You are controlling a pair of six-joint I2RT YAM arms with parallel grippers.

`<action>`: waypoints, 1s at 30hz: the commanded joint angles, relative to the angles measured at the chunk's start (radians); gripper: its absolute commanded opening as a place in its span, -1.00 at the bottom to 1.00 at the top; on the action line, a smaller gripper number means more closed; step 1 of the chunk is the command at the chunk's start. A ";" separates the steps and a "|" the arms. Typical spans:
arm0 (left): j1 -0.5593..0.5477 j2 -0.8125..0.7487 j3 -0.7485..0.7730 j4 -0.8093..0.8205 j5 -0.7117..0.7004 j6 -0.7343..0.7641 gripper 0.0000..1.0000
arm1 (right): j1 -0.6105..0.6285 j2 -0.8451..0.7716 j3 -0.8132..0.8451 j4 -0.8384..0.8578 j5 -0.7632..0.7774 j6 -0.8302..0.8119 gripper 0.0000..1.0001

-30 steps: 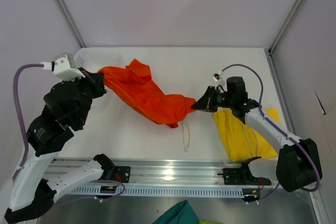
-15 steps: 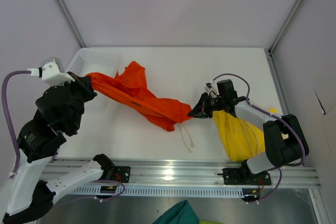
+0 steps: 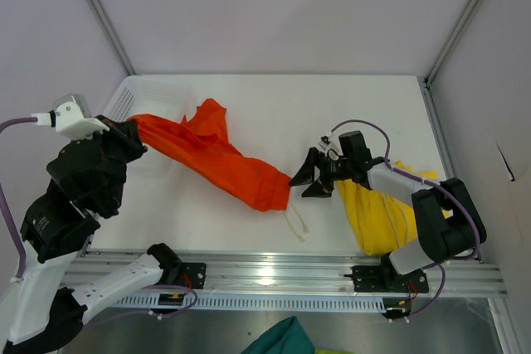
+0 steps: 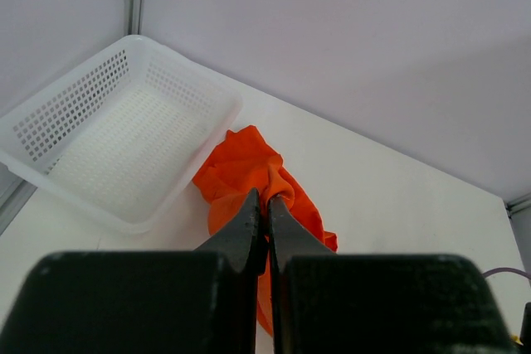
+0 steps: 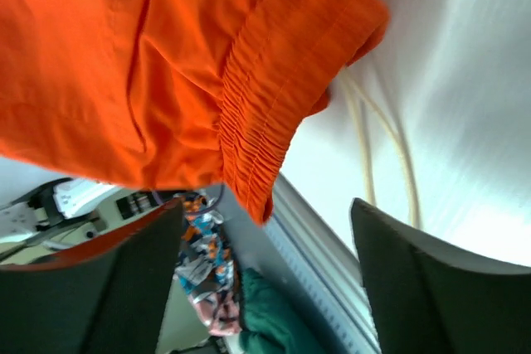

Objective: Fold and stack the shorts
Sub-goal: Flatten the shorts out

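Since the earlier frames the right gripper point(image 3: 300, 185) has let go of the orange shorts point(image 3: 224, 159). Its jaws now stand spread wide, and the gathered waistband end is still in the air above the table point(image 3: 274, 105) just left of the fingertips. In the right wrist view that waistband hangs just ahead of the open fingers point(image 5: 124, 288). The left gripper point(image 3: 133, 132) has drawn further left and is clenched on the other end of the orange shorts, next to the white basket point(image 3: 158, 80). The cloth stretches diagonally between the two grippers. A white drawstring point(image 3: 296, 223) lies just beside the released end. The yellow shorts point(image 3: 377, 209) lie crumpled under the right arm, behind its gripper.
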 commanded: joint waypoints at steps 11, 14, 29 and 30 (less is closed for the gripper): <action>0.006 -0.026 -0.057 0.069 -0.031 0.001 -1.00 | 0.331 -0.403 -0.164 0.126 0.592 -0.359 0.99; 0.006 -0.027 -0.051 0.069 -0.018 -0.004 -1.00 | 0.559 -0.479 -0.166 0.111 0.856 -0.467 0.99; 0.006 -0.023 -0.023 0.046 0.023 -0.021 -1.00 | 1.174 -0.125 0.015 0.152 1.633 -0.935 0.80; 0.006 -0.023 -0.026 0.048 0.028 -0.021 -1.00 | 1.216 -0.083 0.013 0.183 1.651 -0.998 0.78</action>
